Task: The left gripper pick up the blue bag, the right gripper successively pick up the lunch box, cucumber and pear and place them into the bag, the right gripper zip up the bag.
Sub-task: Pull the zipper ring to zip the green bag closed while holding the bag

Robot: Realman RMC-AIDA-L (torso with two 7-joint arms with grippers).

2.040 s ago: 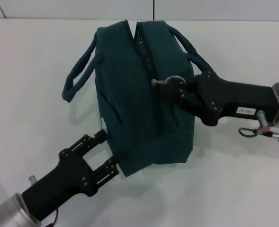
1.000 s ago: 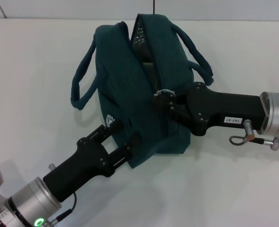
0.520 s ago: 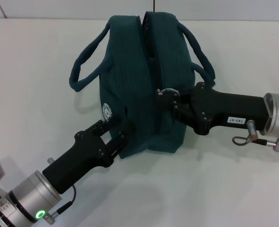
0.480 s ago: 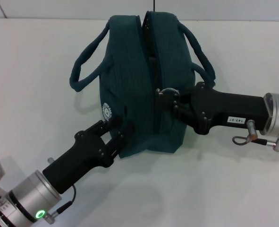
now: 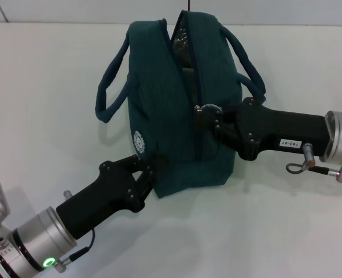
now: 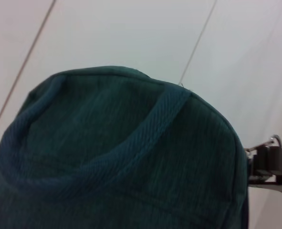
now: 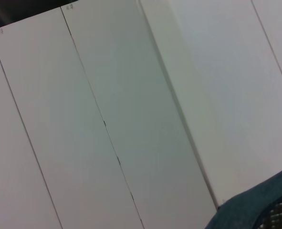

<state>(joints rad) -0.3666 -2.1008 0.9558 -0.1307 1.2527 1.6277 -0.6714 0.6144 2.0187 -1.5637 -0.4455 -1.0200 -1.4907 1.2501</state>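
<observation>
Bag [image 5: 171, 110] tilted back left versus a moment ago; left gripper [image 5: 149, 175] closing on near corner, right gripper [image 5: 208, 119] pinching zipper, far end still unzipped.

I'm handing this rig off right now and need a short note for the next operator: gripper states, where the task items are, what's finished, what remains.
Left gripper: closing on the near bottom corner of the blue bag, to hold it steady on the white table.
Right gripper: shut at the zipper line on top of the bag, about midway along it.
Lunch box, cucumber, pear: none visible on the table; apparently already inside the bag.
Done: the near stretch of the zipper looks closed.
Left: the far end still gapes open, showing the lining; finish the zip, then release.
</observation>
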